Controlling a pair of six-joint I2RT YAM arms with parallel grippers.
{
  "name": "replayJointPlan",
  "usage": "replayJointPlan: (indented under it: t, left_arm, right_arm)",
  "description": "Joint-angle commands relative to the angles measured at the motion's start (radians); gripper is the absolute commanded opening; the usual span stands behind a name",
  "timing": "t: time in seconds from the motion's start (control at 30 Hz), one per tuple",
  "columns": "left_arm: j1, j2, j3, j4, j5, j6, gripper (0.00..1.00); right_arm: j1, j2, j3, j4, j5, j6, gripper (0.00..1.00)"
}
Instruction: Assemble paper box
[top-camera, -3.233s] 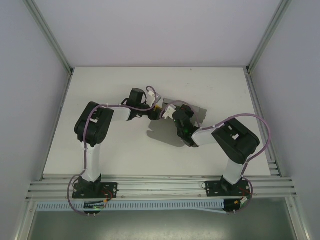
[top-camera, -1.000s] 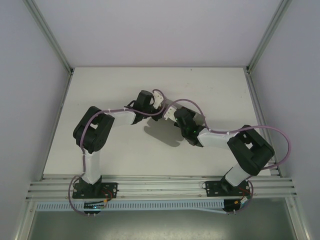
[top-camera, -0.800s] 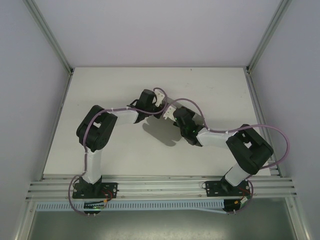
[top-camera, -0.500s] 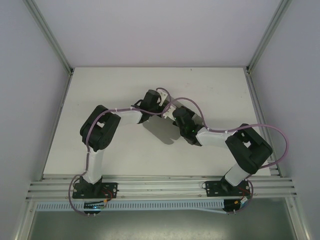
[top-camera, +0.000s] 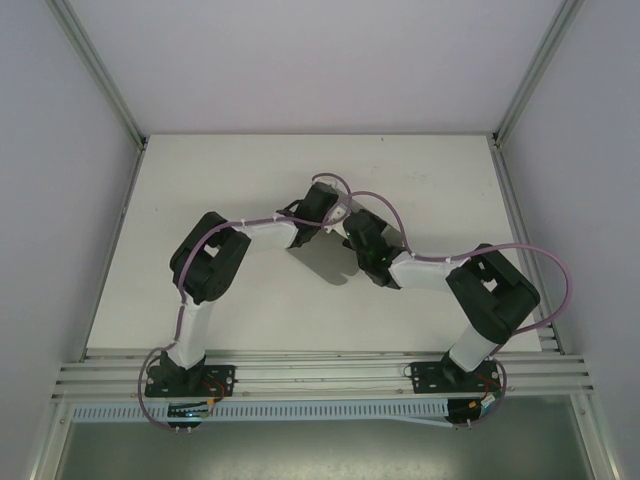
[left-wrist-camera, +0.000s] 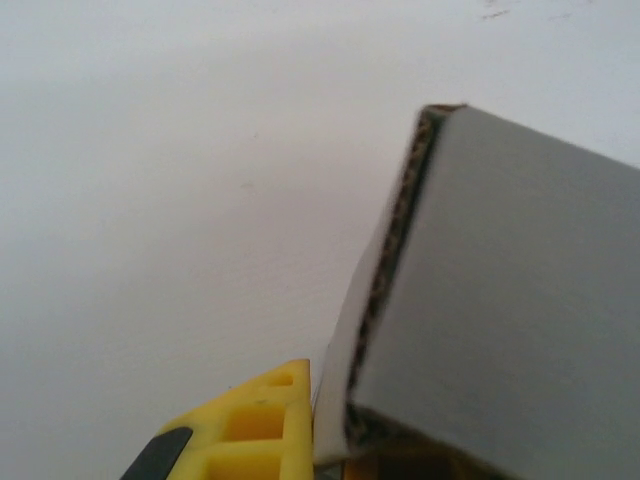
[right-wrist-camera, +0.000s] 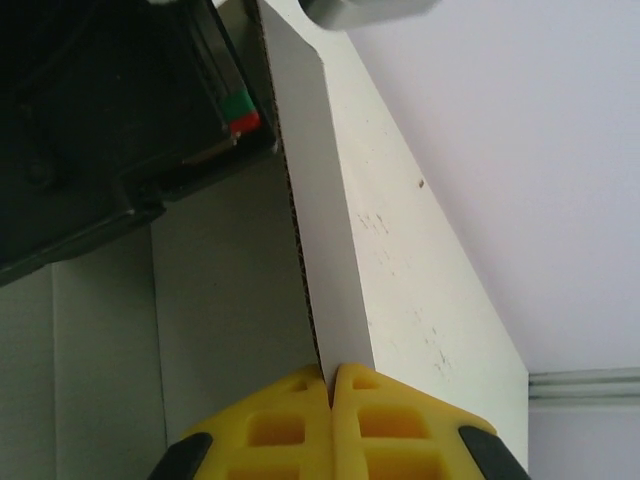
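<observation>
Mid-surface, both wrists meet over the paper box (left-wrist-camera: 500, 300), which is held up off the surface (top-camera: 200, 190); from above it is mostly hidden under them, with only its shadow (top-camera: 325, 268) showing on the near side. In the left wrist view, a grey panel with a raw corrugated edge tilts away to the upper right. The left fingers (left-wrist-camera: 250, 435) are drawn together at its lower corner, and I judge them clamped on the board, though only one finger shows clearly. In the right wrist view, the right fingers (right-wrist-camera: 290, 425) are pressed together on a thin panel edge that runs straight into their seam, with the left arm's black housing (right-wrist-camera: 90, 120) close behind. The step looks like folding one wall up against the next. To do it well, keep the right pinch fixed as the hinge anchor, swing the left grip along the crease rather than across it, and move slowly, since thin board buckles or slips out of a corner hold. Compared with the earliest overhead frame, the left arm has reached further inward and to the right, its elbow following. The grey sheet that showed beyond the right wrist now shows less, and the two wrists sit closer together.
</observation>
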Motion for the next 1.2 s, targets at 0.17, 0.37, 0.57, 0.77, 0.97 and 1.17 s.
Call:
replayJointPlan:
  t: [0.17, 0.37, 0.57, 0.77, 0.97, 1.17]
  left_arm:
    - [0.039, 0.083, 0.08, -0.297, -0.341, -0.268, 0.0]
    - [0.039, 0.073, 0.054, -0.216, -0.189, -0.159, 0.0]
    - [0.04, -0.036, -0.114, -0.007, -0.027, -0.069, 0.24]
    - [0.04, -0.104, -0.185, 0.079, 0.03, -0.011, 0.42]
    - [0.043, -0.152, -0.229, 0.137, 0.067, 0.032, 0.56]
    - [0.045, -0.179, -0.229, 0.185, 0.137, 0.07, 0.61]
  right_arm:
    - [0.051, 0.026, -0.038, -0.185, -0.15, 0.022, 0.0]
    - [0.051, 0.023, -0.038, -0.19, -0.151, 0.028, 0.0]
    - [0.05, 0.023, -0.037, -0.185, -0.145, 0.025, 0.0]
    - [0.047, 0.022, -0.033, -0.187, -0.142, 0.022, 0.0]
    - [0.045, 0.023, -0.033, -0.193, -0.143, 0.022, 0.0]
    - [0.045, 0.027, -0.03, -0.193, -0.138, 0.017, 0.0]
